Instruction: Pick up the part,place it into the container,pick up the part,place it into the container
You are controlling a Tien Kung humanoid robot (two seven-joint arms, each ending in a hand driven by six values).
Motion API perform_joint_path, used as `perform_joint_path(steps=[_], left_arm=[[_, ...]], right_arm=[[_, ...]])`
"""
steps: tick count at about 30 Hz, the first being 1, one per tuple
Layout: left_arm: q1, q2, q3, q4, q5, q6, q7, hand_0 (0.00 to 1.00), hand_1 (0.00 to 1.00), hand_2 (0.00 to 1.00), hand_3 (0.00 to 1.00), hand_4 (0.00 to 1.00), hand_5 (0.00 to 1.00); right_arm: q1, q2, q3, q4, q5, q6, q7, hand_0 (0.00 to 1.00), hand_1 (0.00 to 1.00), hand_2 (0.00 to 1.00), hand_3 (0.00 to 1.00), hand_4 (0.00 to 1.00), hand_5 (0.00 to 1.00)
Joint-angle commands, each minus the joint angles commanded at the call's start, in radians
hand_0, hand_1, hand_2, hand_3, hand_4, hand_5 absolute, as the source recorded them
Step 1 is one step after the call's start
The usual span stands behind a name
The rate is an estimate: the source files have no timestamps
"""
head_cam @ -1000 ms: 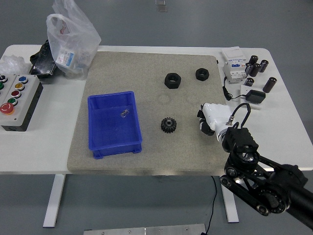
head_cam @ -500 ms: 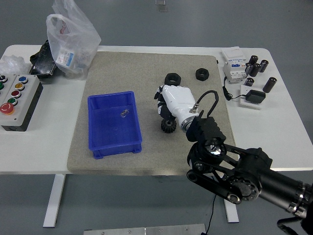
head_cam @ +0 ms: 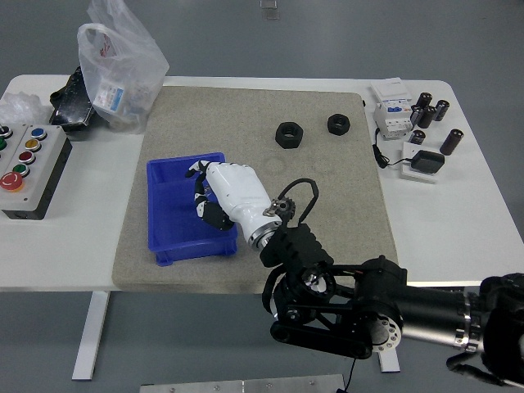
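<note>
- Blue bin (head_cam: pixel 168 214): open-topped plastic container on the left half of the grey mat (head_cam: pixel 327 221). My hand covers its right side; I cannot tell what lies inside from here.
- My right hand (head_cam: pixel 219 195): white shell with dark fingers, reaching in from the lower right and poised over the bin's right half. The fingers are curled downward and inward; whether they hold a part I cannot tell, since the palm faces away.
- My right arm (head_cam: pixel 360 303): black, crossing the bench's near edge, with the wrist over the mat just right of the bin and a black cable looping above the wrist.
- Black gear (head_cam: pixel 283 208): toothed part on the mat, partly hidden behind my wrist, just right of the bin and outside it.
- Large black nut (head_cam: pixel 288 134): on the mat, far side, well apart from the bin.
- Smaller black nut (head_cam: pixel 339 124): on the mat, to the right of the large one, near the mat's far right corner.
- White bench (head_cam: pixel 458 213): carries the mat and everything else.
- Button box (head_cam: pixel 26 168): grey, with coloured push-buttons, at the bench's left edge.
- Clear plastic bag (head_cam: pixel 119 70): at the far left, beside the mat's corner.
- Circuit breaker (head_cam: pixel 391 109) and black cylinders (head_cam: pixel 431 110): far right corner of the bench.
</note>
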Motion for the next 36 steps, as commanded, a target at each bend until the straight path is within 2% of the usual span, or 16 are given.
perform_joint_path(steps=[2, 3, 8, 9, 14, 15, 20, 21, 26, 27, 36], left_arm=[[-0.001, 0.002, 0.002, 0.000, 0.000, -0.002, 0.001, 0.588, 0.437, 0.489, 0.614, 0.494, 0.645], [-0.001, 0.003, 0.001, 0.000, 0.002, -0.004, 0.003, 0.588, 0.437, 0.489, 0.613, 0.493, 0.646], [-0.004, 0.005, 0.002, 0.000, 0.002, -0.009, 0.001, 0.588, 0.437, 0.489, 0.613, 0.493, 0.646], [-0.004, 0.005, 0.001, 0.000, 0.003, -0.010, 0.000, 0.590, 0.438, 0.489, 0.612, 0.486, 0.639], [-0.001, 0.004, -0.007, 0.000, 0.008, -0.011, -0.002, 0.590, 0.438, 0.489, 0.612, 0.486, 0.639], [0.000, 0.004, -0.010, 0.000, 0.010, -0.011, -0.002, 0.590, 0.438, 0.491, 0.614, 0.487, 0.639], [0.005, 0.002, -0.024, 0.000, 0.022, -0.011, 0.002, 0.590, 0.438, 0.491, 0.614, 0.487, 0.639], [0.006, 0.002, -0.025, 0.000, 0.023, -0.011, 0.002, 0.590, 0.439, 0.491, 0.614, 0.484, 0.637], [-0.001, 0.003, -0.021, 0.000, 0.021, -0.015, -0.006, 0.590, 0.439, 0.491, 0.614, 0.484, 0.637], [-0.002, 0.003, -0.019, 0.000, 0.019, -0.015, -0.008, 0.590, 0.440, 0.491, 0.610, 0.469, 0.627], [-0.003, 0.008, -0.020, 0.000, 0.021, -0.019, -0.012, 0.590, 0.440, 0.490, 0.610, 0.459, 0.618]], right_arm=[[0.006, 0.000, -0.017, -0.008, 0.016, 0.001, 0.006, 0.645, 0.850, 0.845, 0.904, 0.351, 0.213], [0.008, 0.000, -0.023, -0.011, 0.022, 0.002, 0.010, 0.691, 0.914, 0.929, 0.990, 0.400, 0.212], [-0.008, -0.001, 0.016, -0.003, -0.041, 0.017, -0.020, 0.691, 0.914, 0.929, 0.990, 0.400, 0.212], [-0.016, -0.004, 0.034, 0.002, -0.061, 0.027, -0.037, 0.665, 0.904, 0.918, 0.982, 0.424, 0.262], [-0.090, -0.060, 0.166, 0.009, -0.186, 0.132, -0.045, 0.665, 0.904, 0.918, 0.982, 0.424, 0.262], [-0.105, -0.077, 0.195, 0.006, -0.206, 0.156, -0.045, 0.628, 0.901, 0.984, 0.998, 0.724, 0.331], [-0.164, -0.144, 0.313, -0.002, -0.213, 0.269, -0.045, 0.628, 0.901, 0.984, 0.998, 0.724, 0.331], [-0.171, -0.148, 0.329, -0.002, -0.209, 0.287, -0.045, 0.618, 0.959, 0.998, 0.998, 0.856, 0.365], [-0.196, -0.151, 0.335, -0.010, -0.189, 0.354, -0.045, 0.618, 0.959, 0.998, 0.998, 0.856, 0.365], [-0.199, -0.152, 0.330, -0.012, -0.185, 0.360, -0.045, 0.599, 0.958, 0.998, 0.998, 0.903, 0.404], [-0.197, -0.164, 0.283, -0.029, -0.139, 0.376, -0.045, 0.589, 0.943, 0.998, 0.998, 0.919, 0.421]])
